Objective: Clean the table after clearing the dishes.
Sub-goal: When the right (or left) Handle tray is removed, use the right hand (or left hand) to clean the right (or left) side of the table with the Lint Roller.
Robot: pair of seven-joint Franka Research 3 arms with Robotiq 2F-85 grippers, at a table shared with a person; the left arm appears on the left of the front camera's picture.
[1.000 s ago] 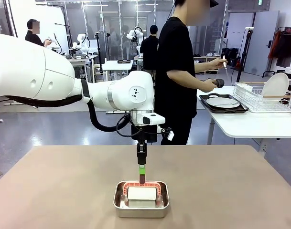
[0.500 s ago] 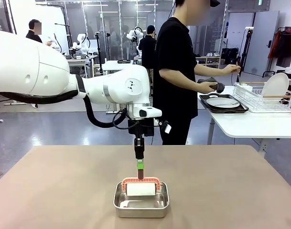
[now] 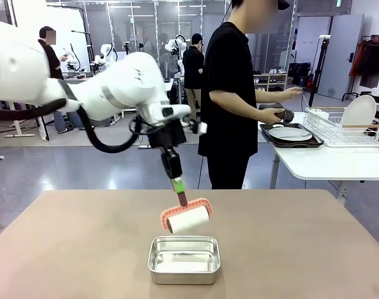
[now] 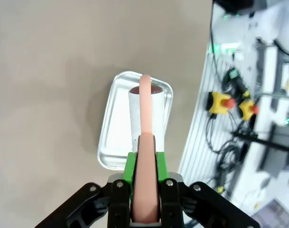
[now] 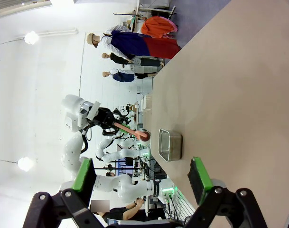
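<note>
My left gripper [image 3: 178, 185] is shut on the pink handle of a lint roller [image 3: 188, 219], which hangs tilted just above a steel pan [image 3: 184, 258] on the tan table [image 3: 77, 249]. In the left wrist view the green pads [image 4: 130, 166] clamp the handle, with the white roll [image 4: 137, 114] over the pan [image 4: 111, 142]. My right gripper [image 5: 142, 176] is open with nothing in it, off the table's [image 5: 239, 95] side. A white plate [image 3: 290, 133] lies on a dark tray on the side table at the right. Another plate [image 3: 358, 114] stands in a rack.
A person in black [image 3: 229, 93] stands past the table's far edge, turned toward the white side table [image 3: 326, 163], with both hands over it. The white wire dish rack [image 3: 345, 132] sits on that table. In the right wrist view the pan [image 5: 170, 145] is far off.
My left arm has lifted the roller out of the pan and tilted it. The person's raised hand has come down toward the side table.
</note>
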